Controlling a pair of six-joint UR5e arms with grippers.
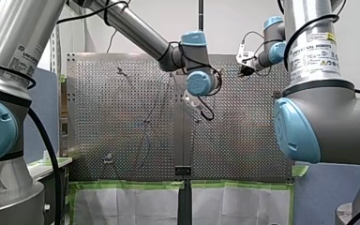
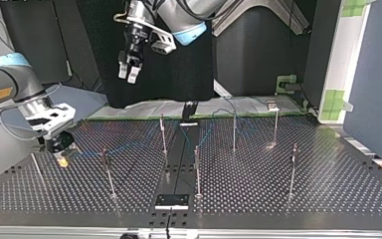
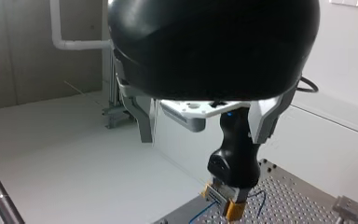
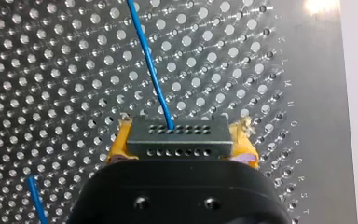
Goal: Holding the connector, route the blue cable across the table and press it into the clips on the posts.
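- Right wrist view: my right end effector (image 4: pixel 179 147) clamped a dark, box-shaped connector (image 4: pixel 177 133) with two rows of small holes between its yellow pads (image 4: pixel 117 147). The thin blue cable (image 4: pixel 151 70) ran from the connector over the perforated metal tabletop (image 4: pixel 51 70).
- Top view: the right end effector sat low at the view's left, close to the tabletop. The cable trailed from it past slim metal posts (image 2: pixel 162 134). My left end effector (image 2: pixel 128 74) hung high, well apart, its fingers slightly parted and holding nothing.
- Left wrist view: the left end effector's grey fingers (image 3: pixel 142 120) stood wide apart, with the connector beyond them.
- Front view: green-taped white sheets (image 1: pixel 131 204) lay along the tabletop's near edge.
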